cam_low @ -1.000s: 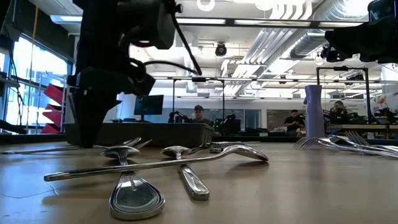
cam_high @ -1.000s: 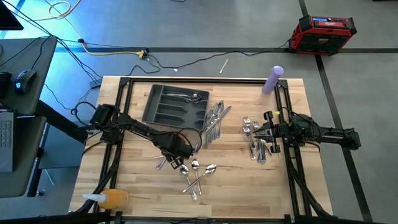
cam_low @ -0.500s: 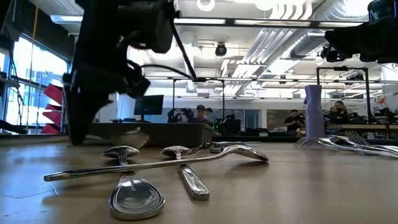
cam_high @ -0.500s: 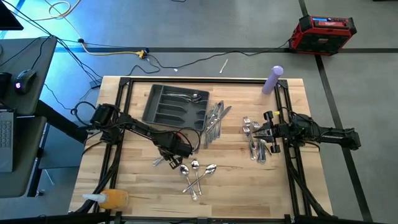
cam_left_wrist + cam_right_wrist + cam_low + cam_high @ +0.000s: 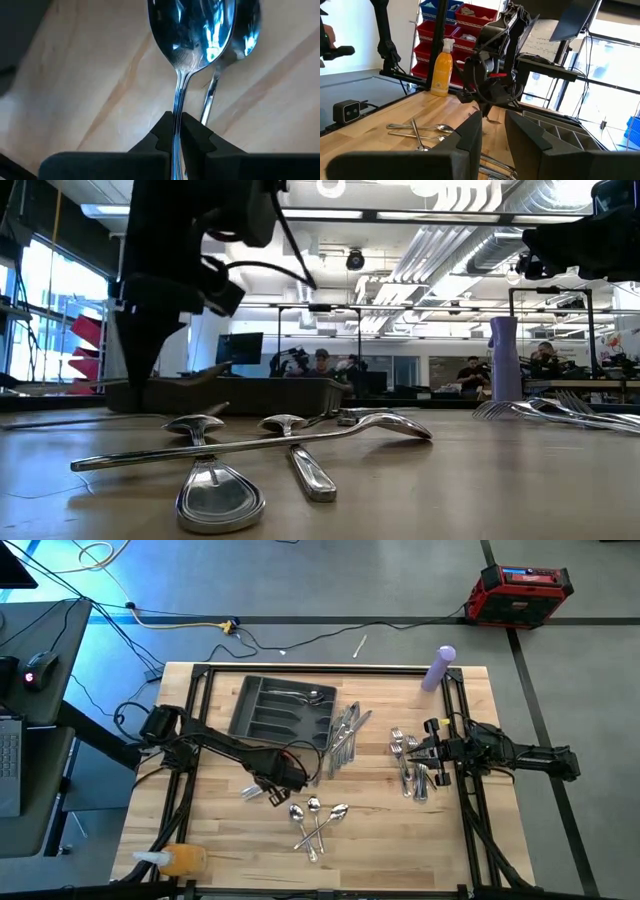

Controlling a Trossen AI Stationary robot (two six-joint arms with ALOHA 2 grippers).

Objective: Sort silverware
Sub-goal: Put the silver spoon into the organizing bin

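1. Left gripper [image 5: 176,131] is closed tight on a spoon [image 5: 192,37], pinching its thin handle, above the desk [image 5: 220,840] near the front middle.
2. More spoons [image 5: 315,820] lie crossed on the desk just beside it.
3. Some silverware sits in the grey tray [image 5: 281,707]; knives [image 5: 344,736] are piled next to the tray.
4. Right gripper [image 5: 432,752] waits over the forks [image 5: 410,768] w/ fingers a bit apart, holding nothing.

Overhead camera looks straight down; table-level camera faces across, sharing the spoons [image 5: 315,820].
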